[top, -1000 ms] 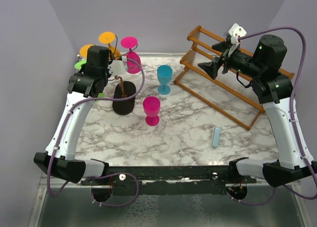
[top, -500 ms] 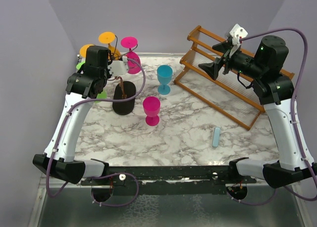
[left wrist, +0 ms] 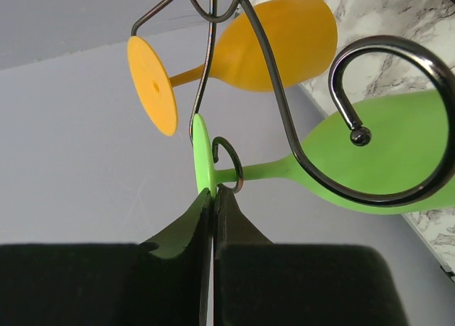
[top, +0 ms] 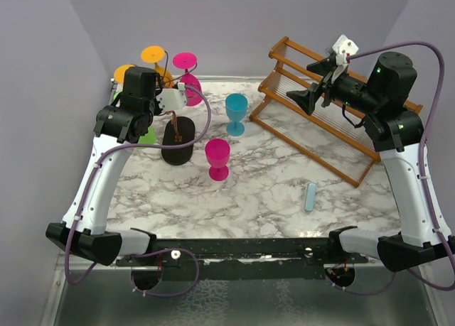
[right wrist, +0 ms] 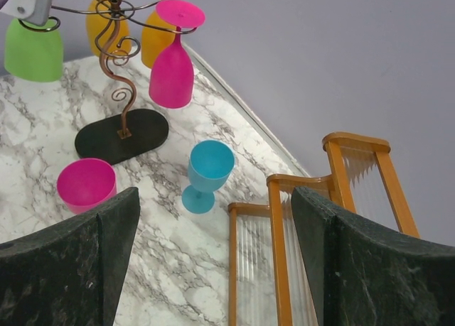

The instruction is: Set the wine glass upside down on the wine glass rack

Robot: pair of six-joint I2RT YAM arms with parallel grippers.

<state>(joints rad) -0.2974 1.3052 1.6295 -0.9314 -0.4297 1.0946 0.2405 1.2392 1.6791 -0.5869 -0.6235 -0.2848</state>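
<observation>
Grippers: left gripper (left wrist: 212,198) clamped on foot of green wine glass (left wrist: 384,163); right gripper (right wrist: 213,205) spread wide, holding nothing.

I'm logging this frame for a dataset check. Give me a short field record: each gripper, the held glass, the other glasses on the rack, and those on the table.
left gripper: shut on the foot of the green wine glass
green wine glass: upside down, stem inside a wire loop of the wine glass rack
right gripper: open, empty, raised near the wooden rack
also hanging: hanging pink glass, orange glasses
upright on table: blue glass, standing pink glass
</observation>
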